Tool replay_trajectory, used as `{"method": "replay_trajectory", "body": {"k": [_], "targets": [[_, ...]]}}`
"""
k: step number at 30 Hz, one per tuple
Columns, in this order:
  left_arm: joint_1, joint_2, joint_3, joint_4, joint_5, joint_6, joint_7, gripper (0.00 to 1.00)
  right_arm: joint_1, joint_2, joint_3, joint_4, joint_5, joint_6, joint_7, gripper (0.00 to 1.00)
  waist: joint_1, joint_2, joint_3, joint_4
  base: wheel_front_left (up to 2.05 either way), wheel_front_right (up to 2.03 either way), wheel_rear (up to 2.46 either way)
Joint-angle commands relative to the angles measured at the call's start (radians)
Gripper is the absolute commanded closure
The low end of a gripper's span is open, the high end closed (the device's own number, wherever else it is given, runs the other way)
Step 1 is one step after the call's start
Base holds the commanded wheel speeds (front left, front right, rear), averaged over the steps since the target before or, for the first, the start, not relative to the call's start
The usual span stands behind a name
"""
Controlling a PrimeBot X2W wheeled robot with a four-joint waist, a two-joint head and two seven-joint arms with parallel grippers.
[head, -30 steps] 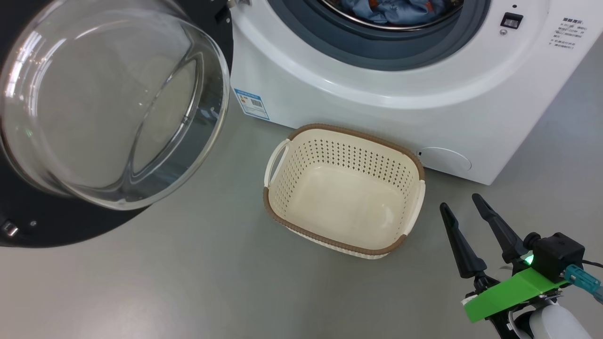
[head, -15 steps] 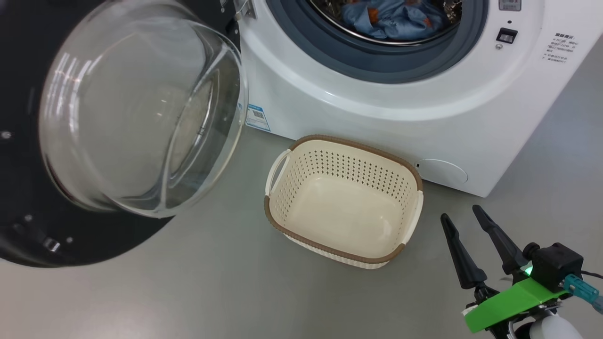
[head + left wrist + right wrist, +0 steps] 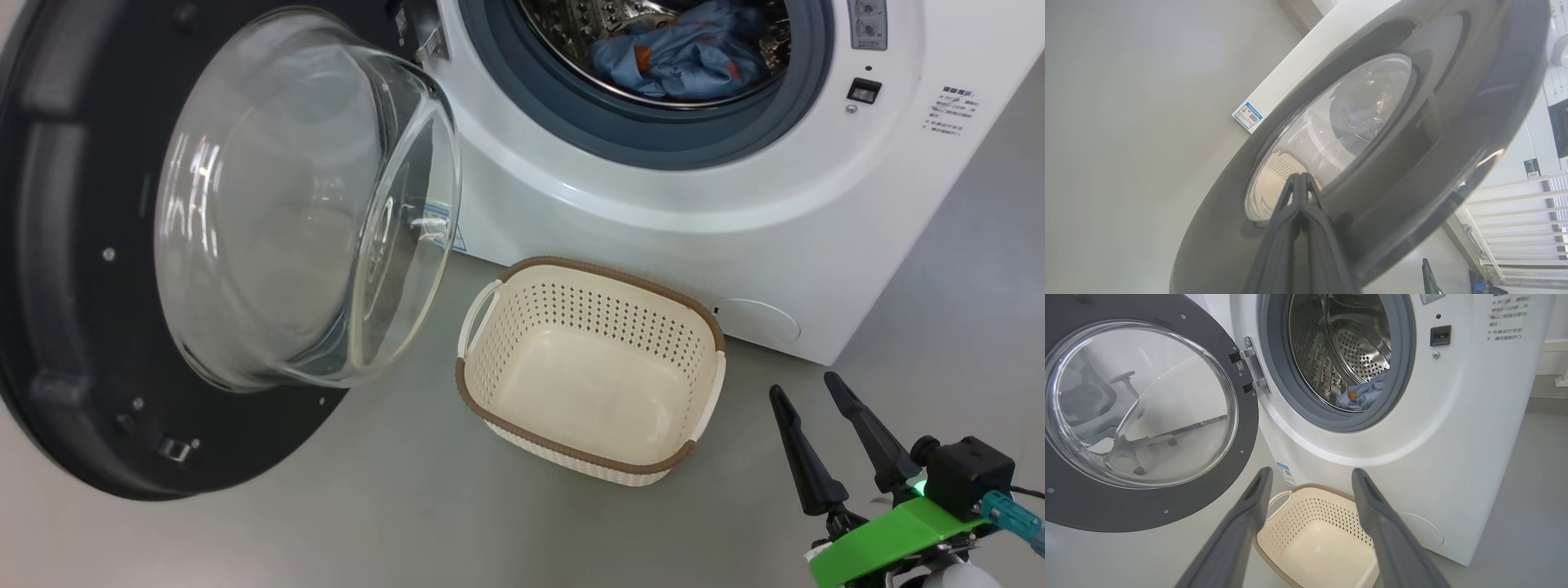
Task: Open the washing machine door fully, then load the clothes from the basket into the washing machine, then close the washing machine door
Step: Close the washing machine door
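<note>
The washing machine (image 3: 653,237) stands with its door (image 3: 65,245) swung out on the left, glass bowl pointing right toward the opening. Light-blue clothes (image 3: 678,57) lie in the steel drum, also seen in the right wrist view (image 3: 1363,396). The cream basket (image 3: 596,314) sits empty on the floor in front of the machine. My left gripper (image 3: 1300,176) is shut with nothing in it, its tips at the outer face of the door (image 3: 1412,163); I cannot tell if they touch. My right gripper (image 3: 803,385) is open and empty, right of the basket (image 3: 1314,535).
Grey floor lies all around the basket. A blue label sticker (image 3: 1247,116) marks the machine's lower left front, and a round cover (image 3: 755,320) its lower right. A white rack (image 3: 1515,204) stands beyond the door in the left wrist view.
The head camera has tilted up, so more of the drum shows. The door has swung some way toward the opening, its bowl now overlapping the sticker. The right gripper keeps its place.
</note>
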Motion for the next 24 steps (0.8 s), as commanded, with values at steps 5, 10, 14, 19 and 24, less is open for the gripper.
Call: {"method": "replay_trajectory", "body": {"k": [5,10,14,19,24], "targets": [[0.010,0.044,0.020,-0.126,-0.010,-0.003,0.039,1.00,0.023,0.002,0.016,-0.026,0.007,0.001,-0.005,0.00,0.0000,-0.0001,-0.016,-0.016,0.00,0.00,0.00],[0.021,0.033,0.005,-0.192,-0.009,-0.003,0.052,1.00,0.032,0.008,0.009,-0.027,0.006,0.001,-0.005,0.00,0.0000,-0.0001,-0.027,-0.034,0.00,0.00,0.00],[0.024,0.018,-0.010,-0.251,-0.007,-0.003,0.064,1.00,0.037,0.013,0.003,-0.028,0.006,0.001,-0.005,0.00,0.0000,-0.0001,-0.033,-0.056,0.00,0.00,0.00],[0.019,-0.009,-0.027,-0.312,-0.003,-0.003,0.062,1.00,0.041,0.023,-0.003,-0.031,0.005,0.001,-0.005,0.00,0.0000,-0.0001,-0.034,-0.091,0.00,0.00,0.00],[0.004,-0.040,-0.047,-0.350,0.013,-0.003,0.045,1.00,0.039,0.034,-0.012,-0.035,0.002,0.001,-0.005,0.00,0.0000,-0.0001,-0.027,-0.134,0.00,0.00,0.00]]}}
